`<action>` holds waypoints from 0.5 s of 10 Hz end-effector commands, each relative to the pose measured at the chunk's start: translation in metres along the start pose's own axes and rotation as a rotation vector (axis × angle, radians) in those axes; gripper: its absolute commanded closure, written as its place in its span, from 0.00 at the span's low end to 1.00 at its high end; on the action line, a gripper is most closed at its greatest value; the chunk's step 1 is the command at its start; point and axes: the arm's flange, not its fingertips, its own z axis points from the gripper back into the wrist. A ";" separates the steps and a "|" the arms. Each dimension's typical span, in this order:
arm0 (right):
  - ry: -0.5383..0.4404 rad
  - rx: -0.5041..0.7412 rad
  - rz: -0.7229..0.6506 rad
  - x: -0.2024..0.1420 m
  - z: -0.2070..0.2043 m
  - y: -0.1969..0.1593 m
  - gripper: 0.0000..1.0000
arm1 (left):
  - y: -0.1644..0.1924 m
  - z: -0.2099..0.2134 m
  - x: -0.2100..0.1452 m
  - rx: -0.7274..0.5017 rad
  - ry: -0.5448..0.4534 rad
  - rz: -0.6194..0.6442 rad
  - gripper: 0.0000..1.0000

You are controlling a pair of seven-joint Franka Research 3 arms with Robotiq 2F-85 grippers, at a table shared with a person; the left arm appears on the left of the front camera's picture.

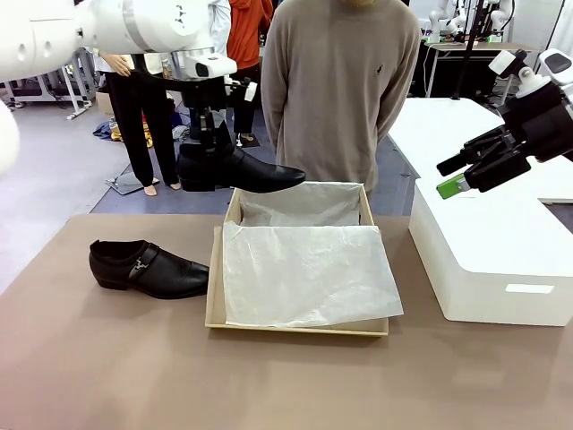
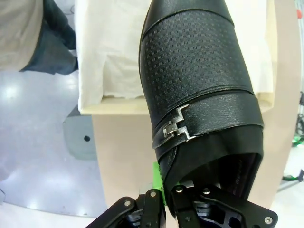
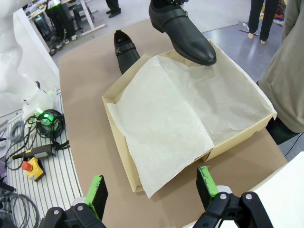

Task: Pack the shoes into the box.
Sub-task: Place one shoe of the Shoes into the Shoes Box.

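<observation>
Closest in, at the left gripper [image 2: 166,186]: clamped on the heel rim of the held shoe [image 2: 194,71], one green pad outside the leather, the other finger down inside the opening. Metal buckle [image 2: 175,126] turned up toward the wrist camera. Carried level in the air, sole down, toe pointing right over the far left corner of the box [image 1: 295,329]. Not yet inside; hanging above the rim, clear of the tissue paper [image 1: 304,273] lying loose over the near part.

Just beside the box's left wall, the second shoe [image 1: 148,267] on the table [image 1: 107,358], upright, toe toward the box, untouched. Off to the right, above the white box [image 1: 488,260], the right gripper [image 1: 450,176]: spread wide, holding nothing, well apart from both shoes. Beyond the far edge, a person [image 1: 345,90], hands out of sight.

Early going, by the look of it: nothing packed. Left to do: lower and release this shoe, fetch the other, lay it alongside.
</observation>
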 end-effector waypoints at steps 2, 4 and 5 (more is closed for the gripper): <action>-0.031 0.009 0.022 0.002 -0.001 -0.002 0.00 | 0.015 0.011 0.037 -0.025 -0.009 0.030 1.00; -0.031 0.009 0.022 0.002 -0.001 -0.002 0.00 | 0.012 0.005 0.055 -0.019 -0.022 0.009 1.00; -0.031 0.009 0.022 0.002 -0.001 -0.002 0.00 | 0.010 -0.001 0.061 -0.010 -0.036 -0.018 1.00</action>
